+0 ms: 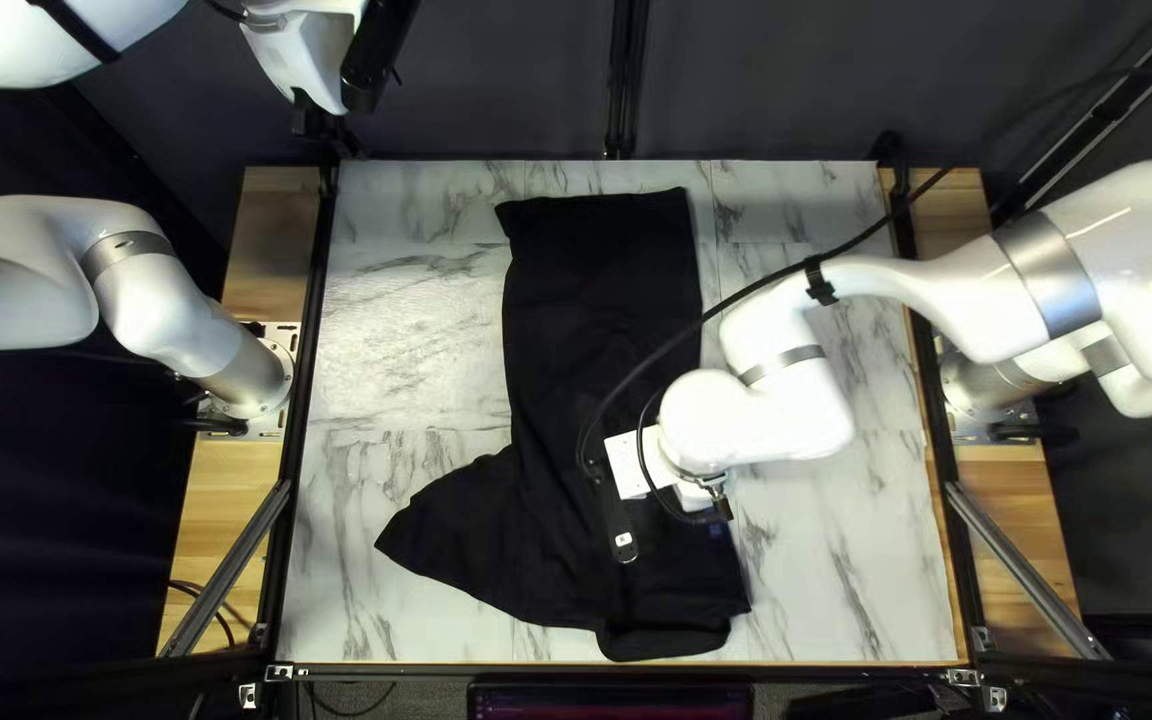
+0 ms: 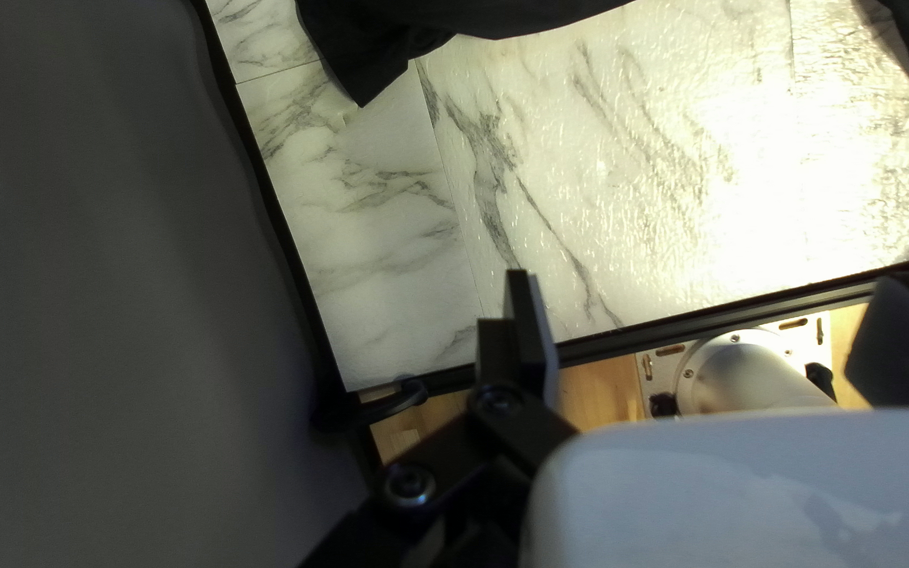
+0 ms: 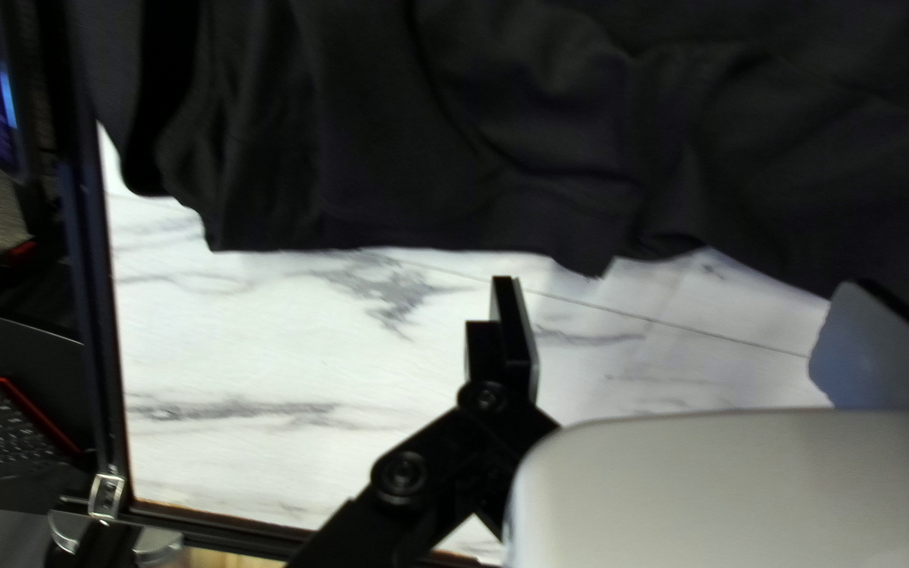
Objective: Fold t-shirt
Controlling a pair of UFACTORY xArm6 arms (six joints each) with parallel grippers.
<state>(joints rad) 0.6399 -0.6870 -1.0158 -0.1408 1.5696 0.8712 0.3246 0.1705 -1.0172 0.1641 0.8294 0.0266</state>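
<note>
I can't make out any word or number from here. A small pale patch (image 1: 624,539) sits on the dark part of the right gripper (image 1: 611,504), near six o'clock in the top left view, too tiny to read. In the right wrist view, at about nine o'clock from that gripper, the keyboard (image 3: 2,437) has marks on its keys, also illegible.

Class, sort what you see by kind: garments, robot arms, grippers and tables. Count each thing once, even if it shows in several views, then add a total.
Garments: 1 (black T-shirt)
Robot arms: 2 (left arm, right arm)
Grippers: 2 (left gripper, right gripper)
Tables: 1 (marble-patterned table)
Total: 6
</note>
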